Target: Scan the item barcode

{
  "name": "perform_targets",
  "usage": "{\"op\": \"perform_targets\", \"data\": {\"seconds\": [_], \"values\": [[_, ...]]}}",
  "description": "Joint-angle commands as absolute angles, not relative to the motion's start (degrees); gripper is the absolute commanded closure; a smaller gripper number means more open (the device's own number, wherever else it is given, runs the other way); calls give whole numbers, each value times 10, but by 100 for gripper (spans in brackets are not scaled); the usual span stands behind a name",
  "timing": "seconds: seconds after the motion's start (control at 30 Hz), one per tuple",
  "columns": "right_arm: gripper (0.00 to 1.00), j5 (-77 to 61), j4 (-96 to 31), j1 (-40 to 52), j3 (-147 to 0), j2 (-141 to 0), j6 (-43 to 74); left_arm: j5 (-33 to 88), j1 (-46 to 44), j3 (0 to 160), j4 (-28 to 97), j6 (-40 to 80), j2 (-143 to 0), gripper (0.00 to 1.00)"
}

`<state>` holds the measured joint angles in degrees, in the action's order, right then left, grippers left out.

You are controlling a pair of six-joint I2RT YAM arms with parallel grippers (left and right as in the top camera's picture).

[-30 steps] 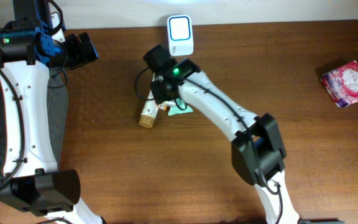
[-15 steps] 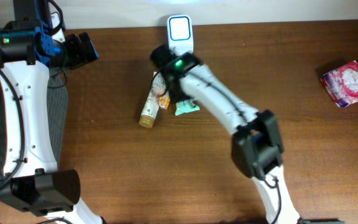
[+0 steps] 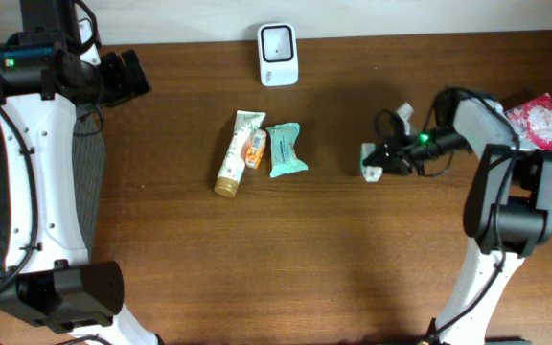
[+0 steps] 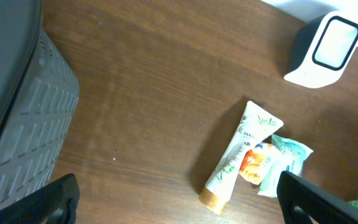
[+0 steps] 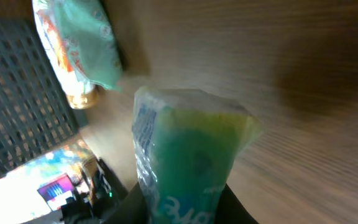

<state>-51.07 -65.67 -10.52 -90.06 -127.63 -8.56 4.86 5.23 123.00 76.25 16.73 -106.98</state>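
We saw the right gripper (image 3: 374, 165) clamping a blurred green packet (image 5: 191, 149), its print unreadable; the left gripper (image 4: 176, 186) gaped wide above the back-left corner of the wooden table (image 3: 161, 259).

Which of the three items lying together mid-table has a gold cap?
The long cream plastic tube, leftmost of the group. The small orange packet and the teal wrapped packet beside it have no cap.
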Motion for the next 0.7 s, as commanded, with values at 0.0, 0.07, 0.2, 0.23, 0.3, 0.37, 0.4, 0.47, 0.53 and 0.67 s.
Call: {"op": "perform_targets", "data": {"seconds": [0.0, 0.07, 0.2, 0.23, 0.3, 0.37, 0.4, 0.47, 0.53, 0.67], "values": [[63, -510, -645, -142, -866, -1271, -80, 46, 54, 1235, 762, 167, -1067, 1], [56, -467, -658, -161, -877, -1271, -53, 47, 54, 1235, 762, 167, -1067, 1], [50, -377, -766, -184, -981, -1271, -53, 47, 54, 1235, 762, 166, -1067, 1], [50, -366, -792, -181, -1009, -1271, -55, 47, 54, 1235, 762, 167, -1067, 1], [50, -362, -835, -167, -1053, -1271, -73, 47, 54, 1235, 762, 167, -1067, 1], [53, -357, -846, -128, -1064, -1271, -75, 47, 54, 1235, 762, 166, -1067, 1], [55, -346, -846, -115, -1064, -1271, -75, 47, 54, 1235, 762, 166, -1067, 1], [55, -295, -846, -79, -1064, -1271, -65, 47, 54, 1235, 762, 167, -1067, 1], [55, -186, -845, -32, -1064, -1271, -10, 46, 54, 1235, 762, 167, -1067, 1], [56, -36, -816, 28, -1060, -1271, 74, 47, 54, 1235, 762, 167, -1067, 1]]}}
